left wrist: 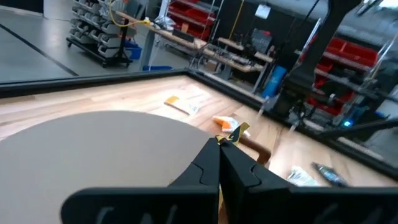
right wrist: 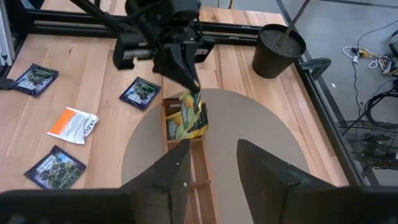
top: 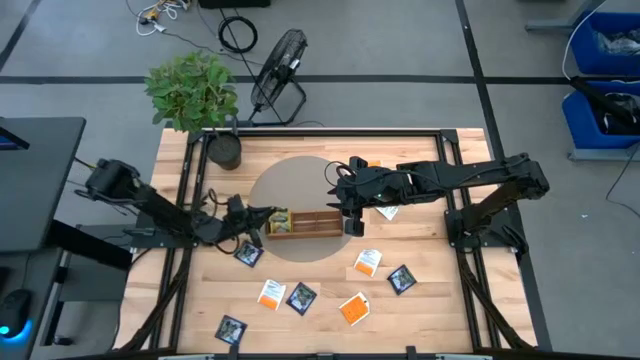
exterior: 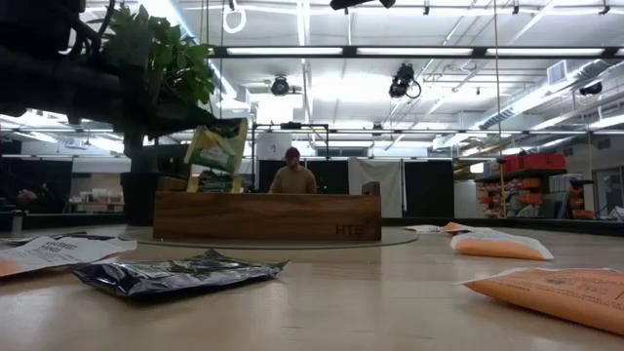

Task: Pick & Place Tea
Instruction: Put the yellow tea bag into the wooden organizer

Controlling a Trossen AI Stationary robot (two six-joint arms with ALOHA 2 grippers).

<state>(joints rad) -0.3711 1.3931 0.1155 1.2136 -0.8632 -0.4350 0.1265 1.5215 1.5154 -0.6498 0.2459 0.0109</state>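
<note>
A long wooden tray [top: 305, 225] lies on a round grey mat [top: 300, 180] at the table's middle. My left gripper [right wrist: 189, 79] reaches in from the table's left, shut on a yellow-green tea sachet [right wrist: 189, 118] over the tray's left end [exterior: 185, 214]. My right gripper [right wrist: 211, 168] hovers open above the tray's right end and holds nothing. Navy sachets [top: 248, 252] and orange-and-white sachets [top: 368, 263] lie flat on the wood nearer the front edge. My left gripper pinches the yellow-green sachet by its top corner [right wrist: 195, 94] between its two shut fingers [left wrist: 214, 163]. The fingers come in from the table's left, about level. The sachet hangs tilted below them, its lower end [right wrist: 185, 130] down at the tray's left end.
A dark pot [top: 224, 150] with a leafy plant stands at the table's far left corner. More sachets lie near the front: navy [top: 302, 297], [top: 401, 279], [top: 231, 329], orange [top: 271, 293], [top: 354, 308]. A person [exterior: 292, 175] stands in the room beyond the table.
</note>
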